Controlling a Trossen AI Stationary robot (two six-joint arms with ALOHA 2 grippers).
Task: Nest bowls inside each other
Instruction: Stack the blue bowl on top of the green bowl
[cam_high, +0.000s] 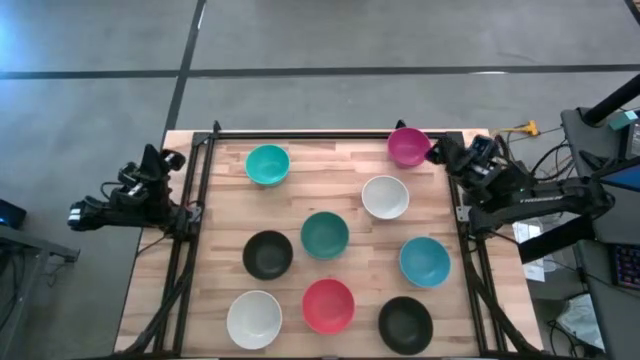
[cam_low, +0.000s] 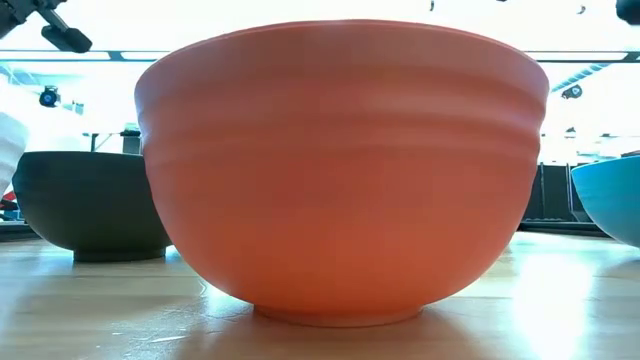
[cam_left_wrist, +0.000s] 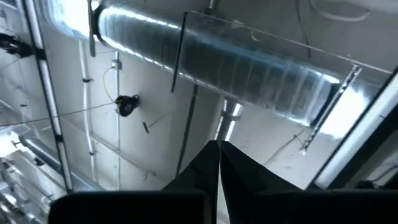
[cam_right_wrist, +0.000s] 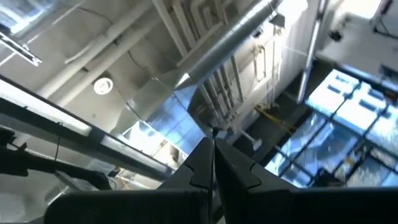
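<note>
Nine small round plain bowls sit apart on the pale wooden butcher-block table (cam_high: 300, 195), none nested yet. Taking the table's middle as the clock's centre in the high view: a teal bowl (cam_high: 325, 235) sits near the centre, the other teal bowl (cam_high: 267, 164) at eleven, the magenta bowl (cam_high: 408, 145) at one, a white bowl (cam_high: 385, 197) at two, the blue bowl (cam_high: 425, 261) at four, a black bowl (cam_high: 405, 323) at five, the red bowl (cam_high: 328, 305) at six, the second white bowl (cam_high: 254, 318) at seven, and the second black bowl (cam_high: 268, 254) at eight.

The left gripper (cam_left_wrist: 219, 163) is parked off the table's nine o'clock edge, fingers pinched together on nothing and pointing at the ceiling. The right gripper (cam_right_wrist: 213, 155) is likewise clenched and empty, folded by the two o'clock corner just beside the magenta bowl.

The risk from here: smooth, curved rims give little purchase, so a bowl could slip or tip on lifting, and an arm unfolding at that corner could knock the magenta bowl off the edge.

The low view is almost filled by the red bowl, hiding most others. Whether the right arm touches the magenta bowl is probably not, but is hard to tell from above.
</note>
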